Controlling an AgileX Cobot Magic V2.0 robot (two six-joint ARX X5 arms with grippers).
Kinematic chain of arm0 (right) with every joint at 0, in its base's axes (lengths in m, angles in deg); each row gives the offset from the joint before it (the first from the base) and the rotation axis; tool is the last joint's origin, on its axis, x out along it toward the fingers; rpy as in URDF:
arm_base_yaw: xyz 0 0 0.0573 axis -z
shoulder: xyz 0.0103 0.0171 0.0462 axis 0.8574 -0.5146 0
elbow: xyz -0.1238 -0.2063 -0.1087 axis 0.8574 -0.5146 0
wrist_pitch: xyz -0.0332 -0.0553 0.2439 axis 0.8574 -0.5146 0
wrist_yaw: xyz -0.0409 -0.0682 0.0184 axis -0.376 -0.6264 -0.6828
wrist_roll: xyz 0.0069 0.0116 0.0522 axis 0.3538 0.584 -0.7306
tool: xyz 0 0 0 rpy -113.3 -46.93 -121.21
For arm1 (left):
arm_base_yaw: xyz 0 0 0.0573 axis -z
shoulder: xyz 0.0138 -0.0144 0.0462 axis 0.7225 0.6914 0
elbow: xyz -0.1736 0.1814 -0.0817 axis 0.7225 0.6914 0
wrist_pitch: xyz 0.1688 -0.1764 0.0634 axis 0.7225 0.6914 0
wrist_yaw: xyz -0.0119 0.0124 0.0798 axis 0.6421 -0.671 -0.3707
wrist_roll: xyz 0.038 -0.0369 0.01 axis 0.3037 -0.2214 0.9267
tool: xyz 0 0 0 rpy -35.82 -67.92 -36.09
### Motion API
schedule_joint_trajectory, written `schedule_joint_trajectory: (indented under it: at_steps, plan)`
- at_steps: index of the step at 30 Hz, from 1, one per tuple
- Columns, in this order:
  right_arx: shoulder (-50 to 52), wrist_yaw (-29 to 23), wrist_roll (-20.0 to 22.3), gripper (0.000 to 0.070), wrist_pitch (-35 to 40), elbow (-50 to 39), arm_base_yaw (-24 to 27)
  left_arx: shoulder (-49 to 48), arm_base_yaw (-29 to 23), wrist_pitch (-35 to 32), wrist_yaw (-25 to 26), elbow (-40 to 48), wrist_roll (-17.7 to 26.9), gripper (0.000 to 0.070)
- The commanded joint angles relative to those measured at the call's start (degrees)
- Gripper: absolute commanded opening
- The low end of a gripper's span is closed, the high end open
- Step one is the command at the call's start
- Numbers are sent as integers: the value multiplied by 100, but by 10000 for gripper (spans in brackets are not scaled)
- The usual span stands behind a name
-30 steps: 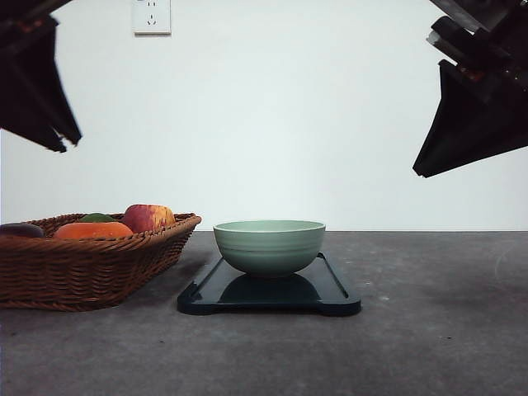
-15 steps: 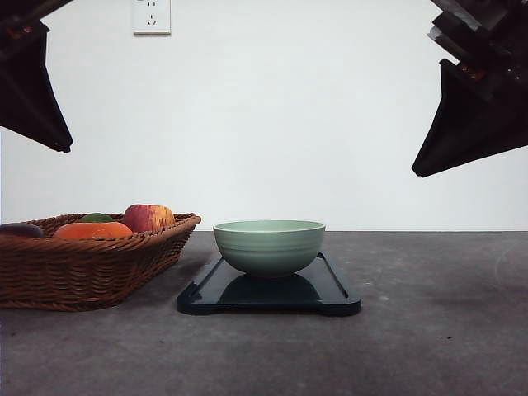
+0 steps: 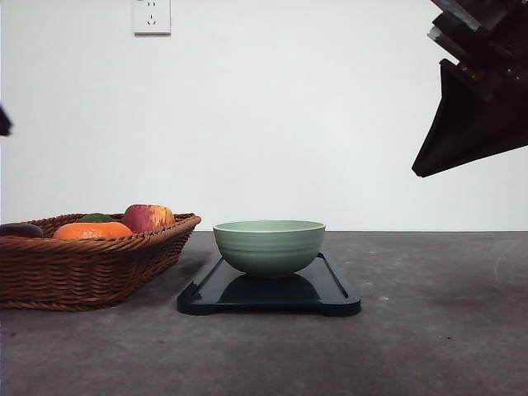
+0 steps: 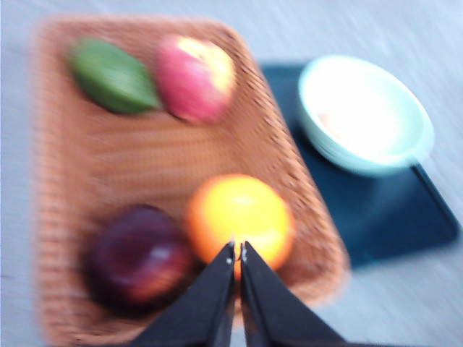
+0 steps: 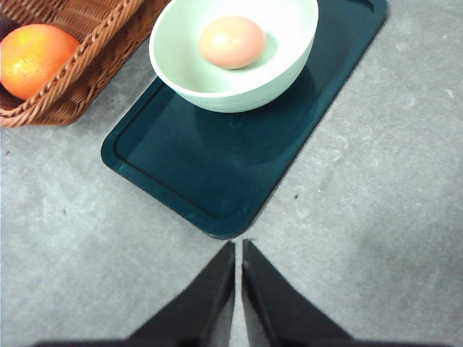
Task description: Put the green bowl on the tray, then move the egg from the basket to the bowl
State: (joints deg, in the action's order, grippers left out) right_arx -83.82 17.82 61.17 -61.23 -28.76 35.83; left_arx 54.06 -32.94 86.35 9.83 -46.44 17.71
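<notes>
Pale green bowl (image 5: 233, 65) holds a brownish-orange egg (image 5: 232, 42) on a dark blue-black tray (image 5: 239, 155). Brown woven basket (image 3: 78, 264) shows an orange fruit (image 5: 35, 59) and red-yellow apple (image 3: 148, 218).

Both tools closed, empty: left tool (image 4: 238, 249) tips together, right tool (image 5: 238, 246) tips together, right arm (image 3: 478, 99) raised high

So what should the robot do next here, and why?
Probably nothing more than parking both arms. The egg already lies inside the green bowl, and the bowl stands on the tray beside the basket. The left gripper and right gripper are both shut and empty, held above the table.
</notes>
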Motion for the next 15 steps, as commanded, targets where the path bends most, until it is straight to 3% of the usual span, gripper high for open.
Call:
schedule_joint_trajectory:
  at_steps: [1,6,15]
  plan:
    - [-31,12,4,7,33,33,-28,-359,-168,-285,-9,281,149,0]
    - [-31,9,4,7,33,33,-28,-1690,-747,-792,-25,1300,159,0]
    - [-31,7,4,7,33,33,-28,-3209,-1316,-828,-179,2465,151,0]
